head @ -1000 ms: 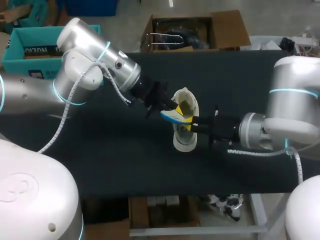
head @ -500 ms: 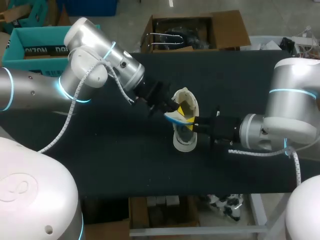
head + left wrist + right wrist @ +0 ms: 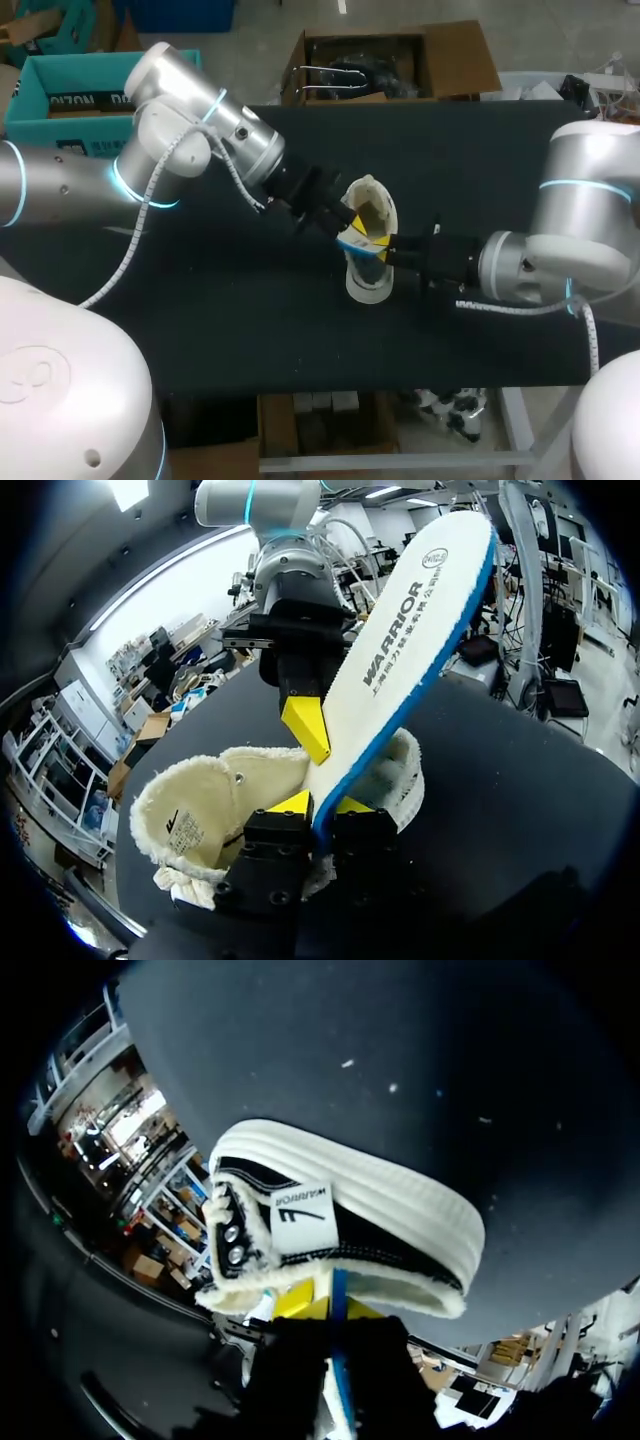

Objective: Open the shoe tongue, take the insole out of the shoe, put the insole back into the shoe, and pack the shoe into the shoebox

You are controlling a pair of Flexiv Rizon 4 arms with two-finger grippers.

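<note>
Insole (image 3: 400, 650) step in hand, by my judgement: my left pincer (image 3: 322, 805) is clamped on its blue rim, holding it edge-up across the mouth of the shoe (image 3: 215, 800). The shoe sits on the dark table (image 3: 250, 330) between my arms. My right pincer (image 3: 328, 1306) is at the shoe's collar, hard by the insole; whether it grips anything I cannot tell. Coming out or going back is not clear. Either way, the next move calls for a steadied shoe and travel along its length, so the insole does not buckle. The insole is a thin, springy blade, white on top. The shoe has fleecy cream lining, a black upper and a ribbed white rubber sole.
</note>
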